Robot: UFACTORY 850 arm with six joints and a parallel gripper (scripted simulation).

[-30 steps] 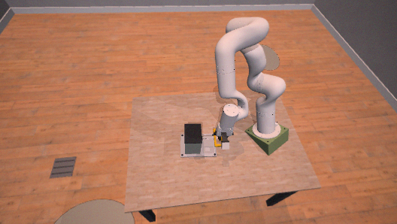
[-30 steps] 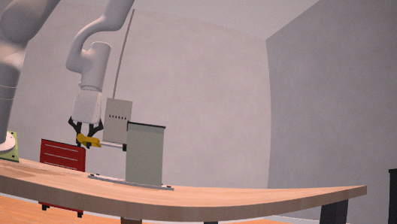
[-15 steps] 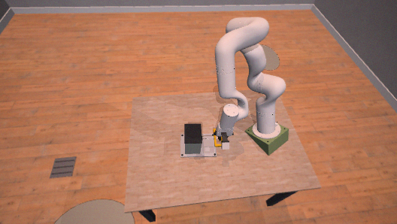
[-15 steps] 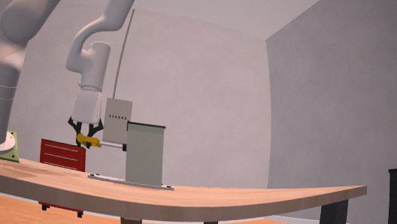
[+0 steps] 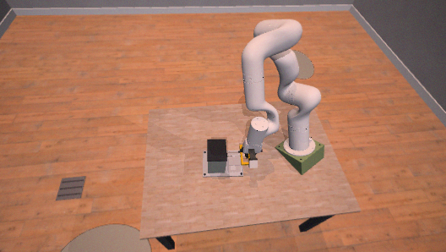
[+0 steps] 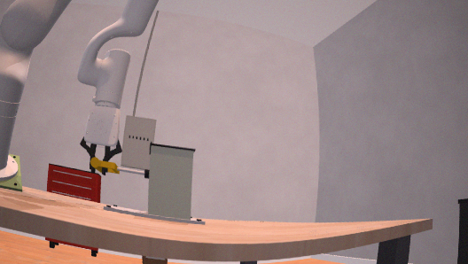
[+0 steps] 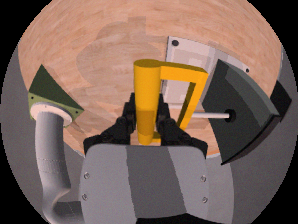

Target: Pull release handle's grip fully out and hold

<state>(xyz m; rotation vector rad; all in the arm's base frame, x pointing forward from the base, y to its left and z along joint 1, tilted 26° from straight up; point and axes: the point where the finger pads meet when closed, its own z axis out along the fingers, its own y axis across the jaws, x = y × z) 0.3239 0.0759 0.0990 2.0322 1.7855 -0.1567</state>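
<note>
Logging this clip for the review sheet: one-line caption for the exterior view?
Gripper shut on the yellow release handle's grip, its rod drawn out from the grey housing.

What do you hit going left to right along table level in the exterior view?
Green arm base → red cabinet behind the table → gripper shut on the yellow grip → thin rod → grey-green housing on its base plate → table's right end → dark object at the frame edge.
</note>
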